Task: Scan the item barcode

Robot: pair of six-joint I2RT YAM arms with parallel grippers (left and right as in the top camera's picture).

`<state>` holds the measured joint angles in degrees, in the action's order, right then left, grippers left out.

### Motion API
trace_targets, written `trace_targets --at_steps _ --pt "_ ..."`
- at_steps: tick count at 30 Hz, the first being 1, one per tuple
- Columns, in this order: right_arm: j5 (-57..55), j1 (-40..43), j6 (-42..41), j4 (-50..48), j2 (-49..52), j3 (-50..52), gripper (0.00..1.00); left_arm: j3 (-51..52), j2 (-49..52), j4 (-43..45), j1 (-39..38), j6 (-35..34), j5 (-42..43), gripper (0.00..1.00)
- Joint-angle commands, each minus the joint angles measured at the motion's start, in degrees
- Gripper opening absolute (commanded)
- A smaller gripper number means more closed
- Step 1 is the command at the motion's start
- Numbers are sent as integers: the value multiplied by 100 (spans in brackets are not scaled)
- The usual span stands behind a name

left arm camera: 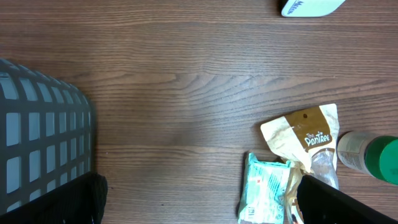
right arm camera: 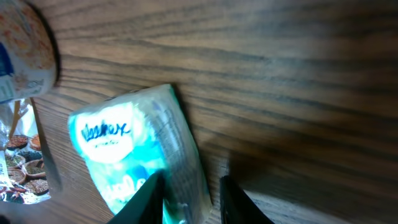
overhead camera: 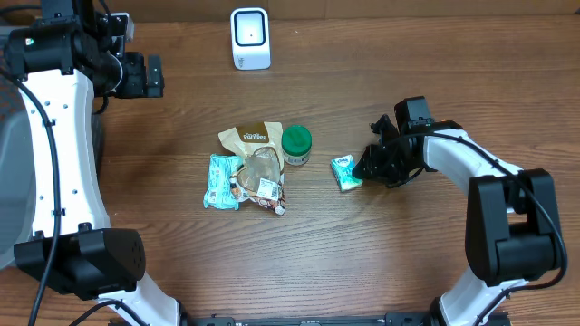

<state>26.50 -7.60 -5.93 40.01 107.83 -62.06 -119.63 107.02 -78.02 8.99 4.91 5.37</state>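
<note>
**Item: tissue pack** (overhead camera: 345, 172). Small and teal with a white label patch. It lies flat on the table (overhead camera: 408, 272), right of centre and apart from the other goods. In the right wrist view (right arm camera: 137, 149) its label faces up. No barcode can be seen on it.

**Right gripper** (overhead camera: 364, 167). It is at the pack's right end, low to the table. In the wrist view (right arm camera: 189, 202) the jaws stand narrow and straddle the pack's near edge. One finger (right arm camera: 148, 198) overlaps the pack's face. The other stands beside the pack, with a thin dark strip between them. The pack rests on the wood, not lifted.

**Bottle** (overhead camera: 296, 143). Green cap, pale body. It is just left of the pack and touches the pouch.

**Pouch** (overhead camera: 254, 149). Brown and cream with a clear window, printed "Pantree" (left arm camera: 305, 137). It lies crumpled at table centre.

**Packet** (overhead camera: 223, 181). Teal. It lies against the pouch's left side, also seen from the left wrist (left arm camera: 267, 186).

**Scanner** (overhead camera: 250, 38). White housing with a dark window. It stands at the far edge of the table, well apart from the pack. Only its corner shows in the left wrist view (left arm camera: 311, 6).

**Left gripper** (overhead camera: 149, 77). It is raised at the far left, well away from all the goods. Its jaws are spread wide with nothing between them (left arm camera: 199, 211).

**Basket** (left arm camera: 37, 143). Grey lattice wall at the table's left edge.
</note>
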Motion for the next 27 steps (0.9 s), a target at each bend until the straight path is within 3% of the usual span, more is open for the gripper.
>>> trace_targets --at_steps 1,8,27 --pt "57 -15 -2 61 284 98 21 -52 48 9 -2 114 -26 99" --pt "55 -15 -2 168 433 83 4 -52 48 9 -2 114 -26 100" --pt "-116 -15 -313 1073 -131 -1126 4 -52 48 7 -2 111 -26 100"
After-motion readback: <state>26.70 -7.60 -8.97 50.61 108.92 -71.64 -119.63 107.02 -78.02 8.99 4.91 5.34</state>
